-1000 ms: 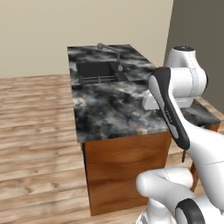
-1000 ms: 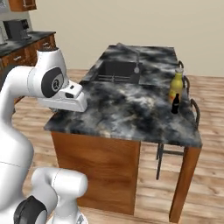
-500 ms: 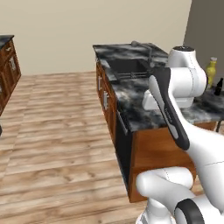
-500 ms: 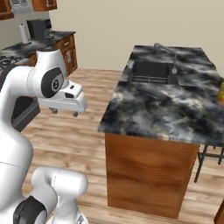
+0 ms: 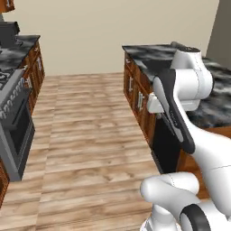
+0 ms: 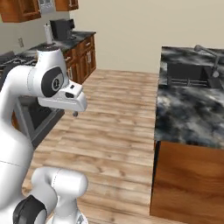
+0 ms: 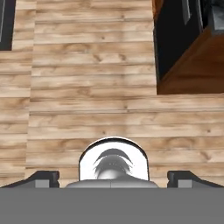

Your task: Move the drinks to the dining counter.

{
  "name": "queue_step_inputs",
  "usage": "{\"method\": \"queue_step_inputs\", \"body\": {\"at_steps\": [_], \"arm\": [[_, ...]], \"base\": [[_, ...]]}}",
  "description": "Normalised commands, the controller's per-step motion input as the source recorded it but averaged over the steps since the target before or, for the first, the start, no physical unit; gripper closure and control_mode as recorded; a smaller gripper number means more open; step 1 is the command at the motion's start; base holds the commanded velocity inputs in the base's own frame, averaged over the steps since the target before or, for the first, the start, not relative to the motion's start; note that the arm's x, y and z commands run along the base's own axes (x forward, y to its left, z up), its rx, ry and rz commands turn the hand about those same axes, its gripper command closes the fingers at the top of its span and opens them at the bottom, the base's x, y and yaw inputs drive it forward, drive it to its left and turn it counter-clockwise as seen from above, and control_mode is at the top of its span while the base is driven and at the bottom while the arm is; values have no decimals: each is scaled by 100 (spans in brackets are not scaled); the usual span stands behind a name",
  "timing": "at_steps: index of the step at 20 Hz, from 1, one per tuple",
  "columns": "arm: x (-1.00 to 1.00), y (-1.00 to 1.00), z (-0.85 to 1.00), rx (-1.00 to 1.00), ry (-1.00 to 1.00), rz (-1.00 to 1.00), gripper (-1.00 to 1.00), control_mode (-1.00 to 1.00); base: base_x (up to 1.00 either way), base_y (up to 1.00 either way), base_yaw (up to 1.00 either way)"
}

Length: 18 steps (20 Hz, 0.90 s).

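A: Item, dining counter (image 6: 188, 113): right of the base, sink (image 6: 192, 74) sunk in its top. Drinks: none visible now.
B: Step?
A: Likely driving; steer wide of the counter corner, find the bottles.
B: Arm?
A: Folded high, hand aimed at the floor (image 7: 87, 87). Gripper (image 7: 113, 178): fingers spread, empty.

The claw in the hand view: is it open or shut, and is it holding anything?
Open and empty. The claw has its two dark fingertips far apart at the bottom corners, with only the robot's own base between them.
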Motion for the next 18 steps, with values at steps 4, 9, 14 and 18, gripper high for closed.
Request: {"method": "queue_step_inputs", "body": {"at_steps": [4,9,14,18], "arm": [[0,0,0,0,0,0,-100,100],[0,0,0,0,0,0,-100,100],[0,0,0,0,0,0,-100,100],[0,0,0,0,0,0,-100,100]], "base": [[9,100,38],[2,100,64],[0,90,76],[0,72,80]]}}
